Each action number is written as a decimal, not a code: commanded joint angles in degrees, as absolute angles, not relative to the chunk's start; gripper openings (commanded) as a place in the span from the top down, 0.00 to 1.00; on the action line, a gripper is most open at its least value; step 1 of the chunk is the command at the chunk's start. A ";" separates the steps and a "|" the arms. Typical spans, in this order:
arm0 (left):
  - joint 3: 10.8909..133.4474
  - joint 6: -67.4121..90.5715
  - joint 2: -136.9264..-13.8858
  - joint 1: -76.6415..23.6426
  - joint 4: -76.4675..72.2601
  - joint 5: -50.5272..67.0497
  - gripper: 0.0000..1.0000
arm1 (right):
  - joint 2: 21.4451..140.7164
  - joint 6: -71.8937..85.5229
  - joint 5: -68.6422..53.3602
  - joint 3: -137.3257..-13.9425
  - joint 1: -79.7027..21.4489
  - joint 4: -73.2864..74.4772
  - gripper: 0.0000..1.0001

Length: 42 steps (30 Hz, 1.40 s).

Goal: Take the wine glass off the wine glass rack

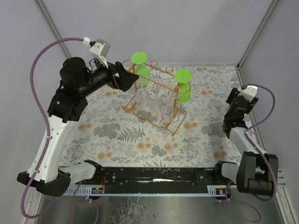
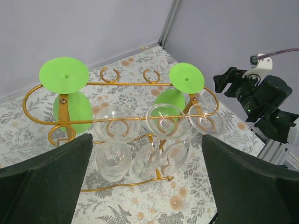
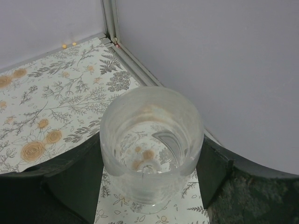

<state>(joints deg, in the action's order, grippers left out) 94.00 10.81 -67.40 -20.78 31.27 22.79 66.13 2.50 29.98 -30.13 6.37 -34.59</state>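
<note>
The wine glass rack (image 1: 129,105), a golden wire frame (image 2: 135,84), stands mid-table. Two green glasses (image 2: 65,77) (image 2: 186,77) and three clear ones (image 2: 116,128) hang upside down in it. My left gripper (image 1: 131,79) hovers at the rack's left end, above the clear glasses. It is open (image 2: 147,186) with nothing between its fingers. Far right near the wall, my right gripper (image 1: 233,97) is shut on a clear wine glass (image 3: 152,140). The right wrist view looks down into its rim, both fingers (image 3: 70,186) pressed against the bowl.
A flowered cloth (image 1: 117,135) covers the table. Grey walls meet at the back right corner (image 3: 110,37), close to the held glass. The right arm (image 2: 261,98) shows beyond the rack's far end in the left wrist view.
</note>
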 commanded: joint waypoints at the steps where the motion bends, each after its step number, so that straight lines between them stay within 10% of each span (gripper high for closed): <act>1: 93.05 11.78 -66.19 -20.13 32.15 23.67 0.00 | 68.21 5.28 27.52 -30.39 7.78 -46.58 0.73; 14: 92.73 11.07 -66.23 -19.95 33.19 23.73 0.00 | 76.02 5.21 21.18 -26.22 8.92 -54.84 0.61; 22: 91.91 10.46 -66.00 -19.77 33.07 24.36 0.00 | 75.22 6.00 21.12 -26.85 8.96 -52.91 0.02; 42: 88.73 19.28 -65.31 -12.28 33.06 26.33 0.00 | 50.40 6.15 24.02 -46.60 10.45 -22.41 0.01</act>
